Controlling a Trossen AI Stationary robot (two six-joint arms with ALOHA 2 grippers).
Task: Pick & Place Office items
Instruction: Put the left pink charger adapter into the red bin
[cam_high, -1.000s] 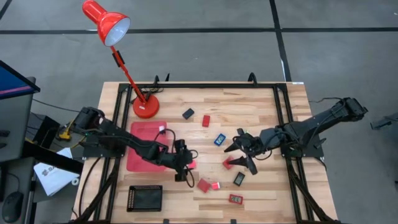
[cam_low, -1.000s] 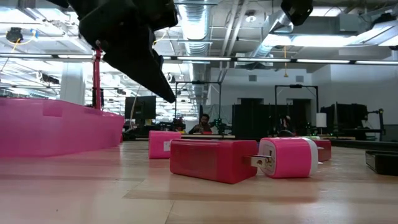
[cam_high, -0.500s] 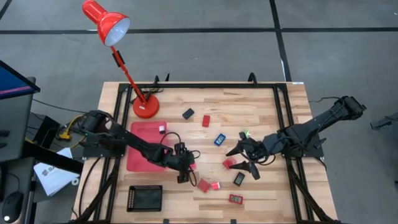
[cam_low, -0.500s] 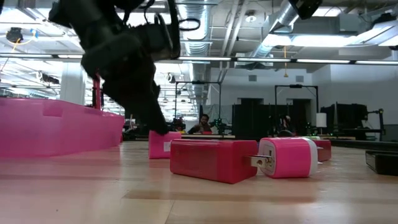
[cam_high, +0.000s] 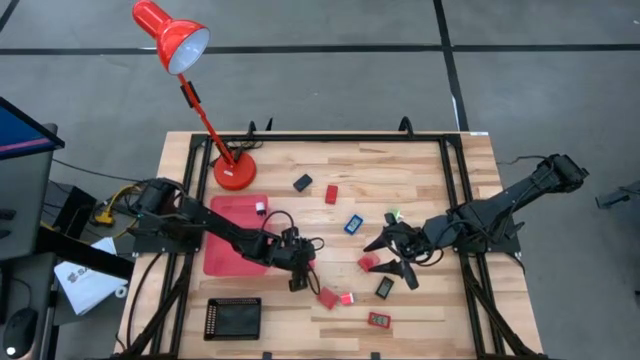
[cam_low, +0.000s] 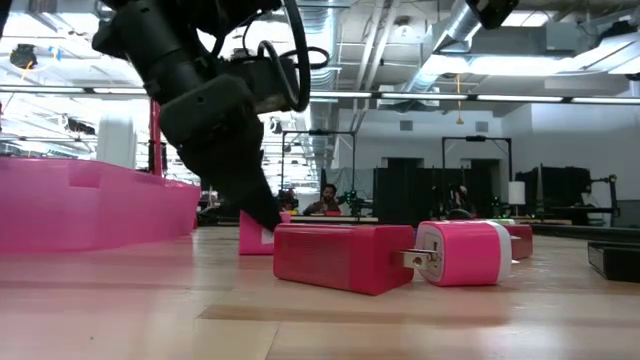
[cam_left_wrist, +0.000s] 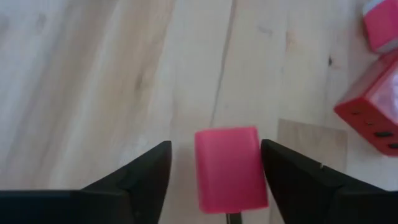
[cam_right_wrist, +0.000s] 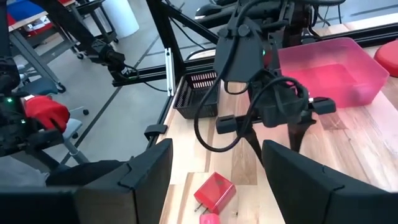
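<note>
The office items are small blocks scattered over the wooden table. My left gripper (cam_high: 300, 268) is down at the table, just right of the pink tray (cam_high: 228, 240). It is open, with one finger on either side of a small pink block (cam_left_wrist: 229, 168), which lies flat on the wood (cam_low: 262, 232). A clear gap shows on one side of the block. My right gripper (cam_high: 396, 254) hangs open above the table's middle right, over a red block (cam_high: 368, 262), and holds nothing. My right wrist view looks across at my left arm. My left gripper comes slanting down from the table's left. One finger (cam_left_wrist: 287, 171) stands right at the pink block's side (cam_left_wrist: 256, 163). I cannot tell whether it touches. The other finger (cam_left_wrist: 144, 174) stands clear of the block, which lies flat on the table.
A red block (cam_high: 328, 298) and a pink one (cam_high: 347, 298) lie just right of my left gripper. Others lie farther off: black (cam_high: 302, 183), red (cam_high: 331, 194), blue (cam_high: 353, 224), black (cam_high: 385, 287), red (cam_high: 379, 320). A black tray (cam_high: 232, 318) sits near left and a red lamp base (cam_high: 233, 172) far left.
My left gripper has come down to the table, so that its fingertips now stand at the pink block. It has hardly shifted sideways. The block has not moved.
</note>
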